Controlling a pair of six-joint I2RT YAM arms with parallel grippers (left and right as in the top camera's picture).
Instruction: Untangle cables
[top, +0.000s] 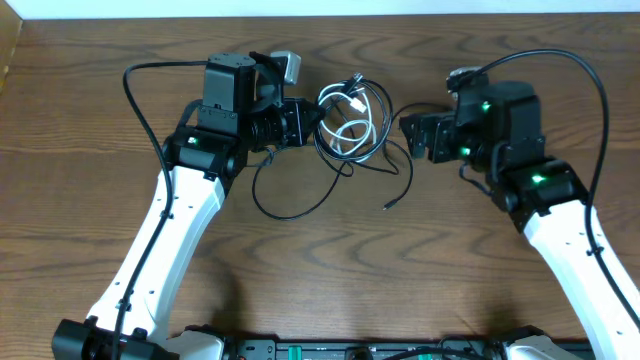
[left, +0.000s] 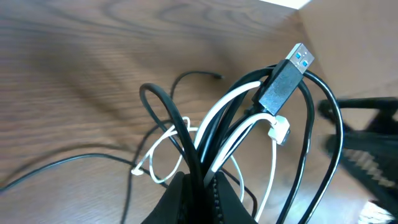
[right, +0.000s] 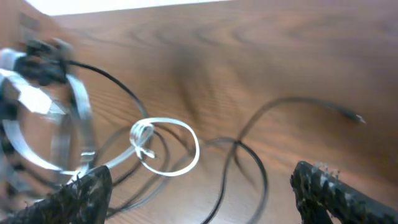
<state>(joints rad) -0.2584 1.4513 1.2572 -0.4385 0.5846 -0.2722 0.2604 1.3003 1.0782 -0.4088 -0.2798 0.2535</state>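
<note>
Several cables (top: 352, 128), black ones and a white cable (top: 374, 118), hang knotted above the middle of the surface (top: 100, 90), toward its far side, between the two arms. The left gripper (left: 200, 183) is closed on a bunch of black and white strands at the left edge of the knot, and a black USB plug (left: 286, 76) sticks up beyond it. The right gripper (top: 412, 136) hovers just right of the tangle, spread wide and holding nothing. I judge it would do best to take one strand only, likely the white loop. It should draw that strand slowly rightward against a firm left grip, watching that the plug does not snag a loop.
</note>
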